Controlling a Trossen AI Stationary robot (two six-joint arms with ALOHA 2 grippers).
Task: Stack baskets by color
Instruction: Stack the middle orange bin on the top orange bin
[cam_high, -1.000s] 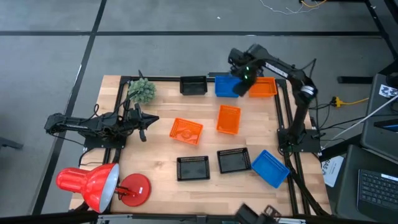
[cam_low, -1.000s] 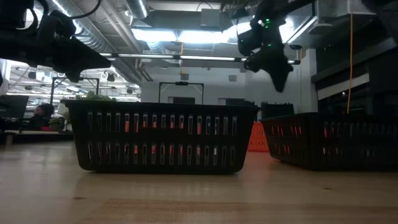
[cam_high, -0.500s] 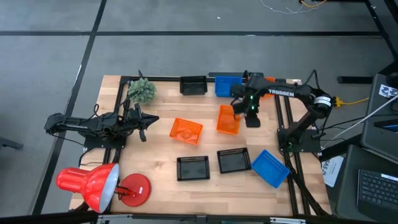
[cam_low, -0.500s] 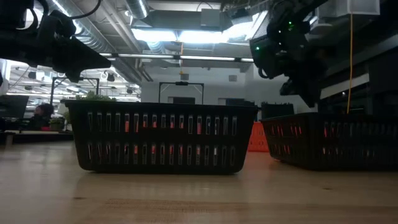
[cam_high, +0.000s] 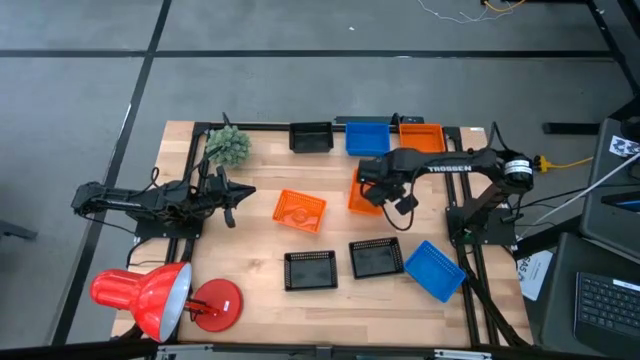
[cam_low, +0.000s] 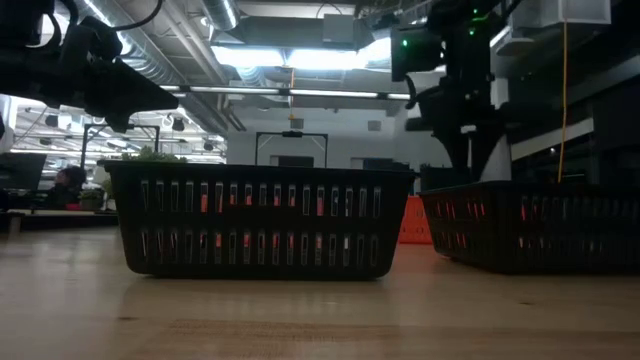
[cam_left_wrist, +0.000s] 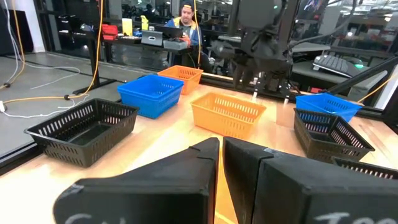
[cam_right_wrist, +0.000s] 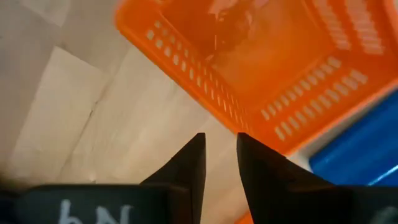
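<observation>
Several baskets lie on the wooden table. Black (cam_high: 311, 136), blue (cam_high: 367, 137) and orange (cam_high: 421, 136) baskets line the far edge. Two orange baskets (cam_high: 299, 210) (cam_high: 362, 200) sit mid-table, and two black (cam_high: 310, 269) (cam_high: 376, 258) and one blue (cam_high: 435, 268) lie nearer. My right gripper (cam_high: 375, 185) hangs pointing down over the mid-table orange basket (cam_right_wrist: 267, 68). It is open, with only bare wood showing between its fingertips (cam_right_wrist: 219, 162) beside the basket's perforated wall. My left gripper (cam_high: 240, 195) rests shut and level at the table's left (cam_left_wrist: 221, 155).
A red desk lamp (cam_high: 150, 295) stands at the near left corner and a fuzzy green plant ball (cam_high: 228, 147) at the far left. In the low view a black basket (cam_low: 260, 220) fills the foreground. Bare wood lies between the left gripper and the orange baskets.
My right gripper has swung from above the blue and orange baskets at the far edge toward the near side and left. It has come down over the mid-table orange basket and its wrist has rolled. No basket has moved.
</observation>
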